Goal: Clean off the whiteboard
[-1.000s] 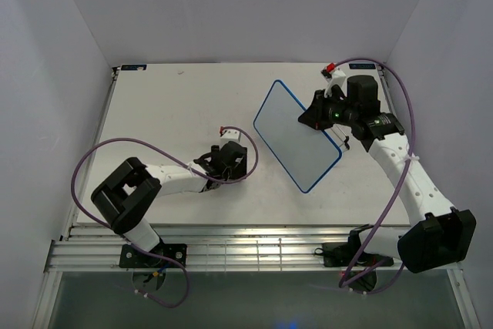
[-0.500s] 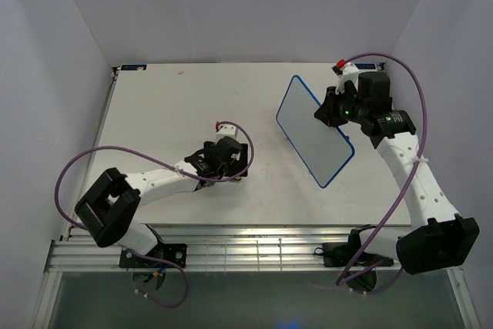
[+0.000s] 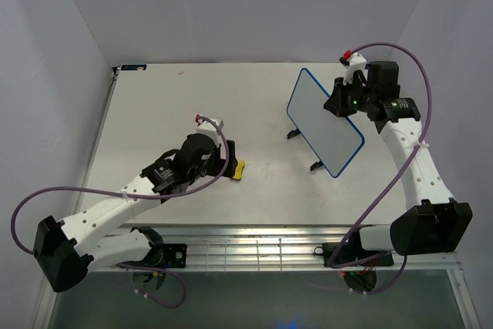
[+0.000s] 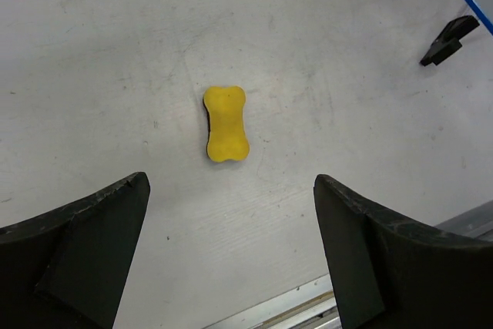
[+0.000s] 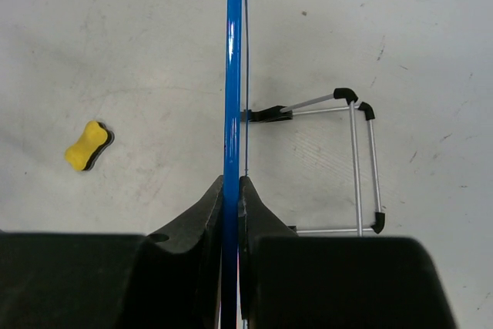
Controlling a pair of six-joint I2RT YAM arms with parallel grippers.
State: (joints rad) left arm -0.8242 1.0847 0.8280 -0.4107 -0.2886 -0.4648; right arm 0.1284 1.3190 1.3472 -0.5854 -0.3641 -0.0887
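Right hand (image 5: 231,187) clamped on rim of whiteboard (image 3: 323,121), thin blue edge squeezed between both fingers in wrist view. Board stood up on edge, leaning a bit, over far right part of tabletop (image 3: 169,105). Black feet (image 3: 316,166) seem to sit on tabletop, wire stand (image 5: 354,163) sticking out on one side. Left hand (image 4: 231,198) spread wide, gripping nothing, hovering above little yellow bone-shaped sponge (image 4: 226,123). Sponge lies flat on tabletop, not touched, well apart from board.
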